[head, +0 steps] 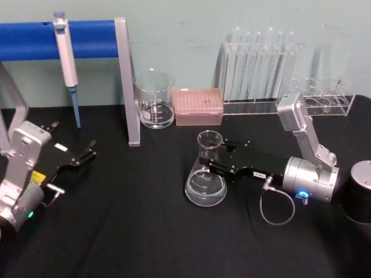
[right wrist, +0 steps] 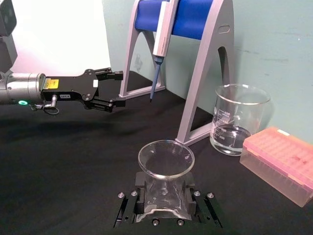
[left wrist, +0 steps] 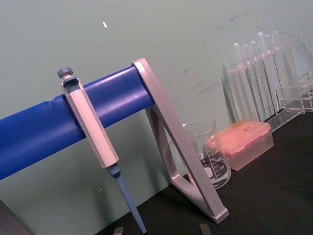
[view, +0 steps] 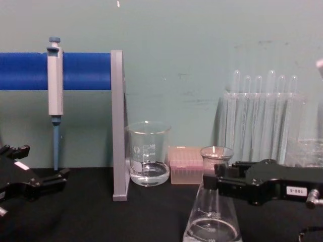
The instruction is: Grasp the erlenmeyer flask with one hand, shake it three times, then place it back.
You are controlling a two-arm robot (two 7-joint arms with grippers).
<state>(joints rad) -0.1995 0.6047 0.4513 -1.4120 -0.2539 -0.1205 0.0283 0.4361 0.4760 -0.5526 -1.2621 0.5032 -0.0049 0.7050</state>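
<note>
While the flask (head: 205, 179) stands upright near the middle of the black table (head: 133, 231), wide bare cloth is noted to its left and on the robot's side of it. Behind the flask the room is tighter. A pink box (head: 199, 108) is set near, directly behind it, and a beaker (head: 154, 99) is placed behind and to the left. Farther back and left of the flask the grey leg of a stand (head: 128, 81) is planted, and a pipette (head: 65, 55) is hung on its blue bar (head: 35, 39). Back and right of the flask a rack of test tubes (head: 258, 72) is lined up along the wall, where the table's back edge is met. The space right of the flask is taken up by the right gripper (head: 217, 156) and its arm.

The right gripper is held level at the flask's neck, with one finger on the far side and one on the near side. Both fingers are closed in against the glass below the rim, and nothing else is held. The left gripper (head: 90, 149) is parked well to the left of the flask, well above the cloth, with its fingers spread apart and empty.

The flask is recorded as clear glass, with a wide round base tapering to a narrow neck and a flared rim. White graduation marks are printed on its side. Its base appears to rest on the cloth.
</note>
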